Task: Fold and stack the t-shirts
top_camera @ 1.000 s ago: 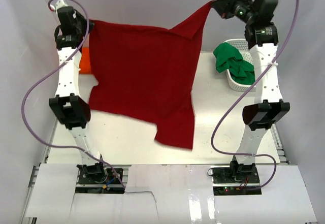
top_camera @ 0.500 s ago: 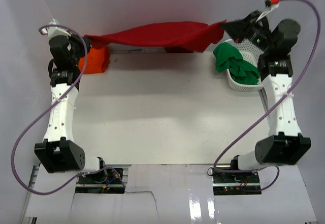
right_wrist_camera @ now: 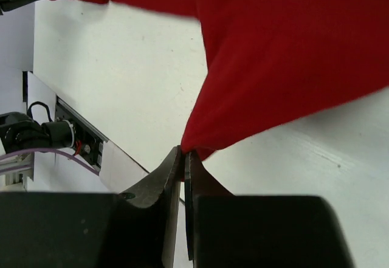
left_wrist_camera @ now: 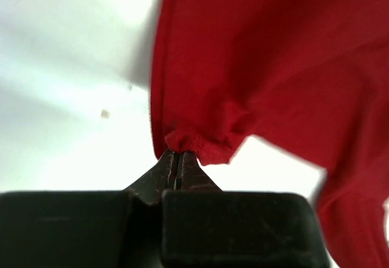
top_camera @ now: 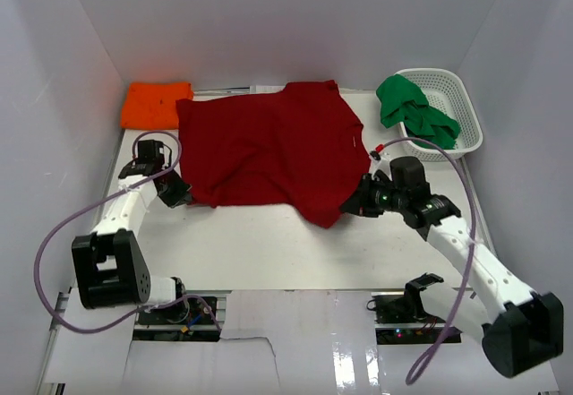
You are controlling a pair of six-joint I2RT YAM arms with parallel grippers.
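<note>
1. Fingers of our left gripper (left_wrist_camera: 176, 158) are pressed tight together on a small bunch of hem at the near left corner of the dark red t-shirt (top_camera: 269, 149). In the left wrist view the cloth puckers right at the tips.
2. Our right gripper (right_wrist_camera: 184, 155) pinches the shirt's near right corner. Only a thin slit shows between its jaws, and the red cloth comes to a point where they meet.
3. Between our two holds the dark red t-shirt lies spread across the far middle of the white table (top_camera: 269, 252). It is mostly flat, its far edge is close to the back wall, and its near edge runs from one gripper to the other. The corner by the right gripper reaches nearer to us than the one on the left.
4. We see a white lattice basket (top_camera: 469, 119) at the table's far right corner, well apart from both grippers. Bunched inside it is the green t-shirt (top_camera: 414, 110), part of which spills over the basket's left rim toward the red shirt without reaching it.
5. At the far left corner the orange t-shirt (top_camera: 157, 105) lies as a flat folded rectangle on the table, outside any container. It sits just beside the red shirt's left edge, and we cannot tell whether the two touch.
</note>
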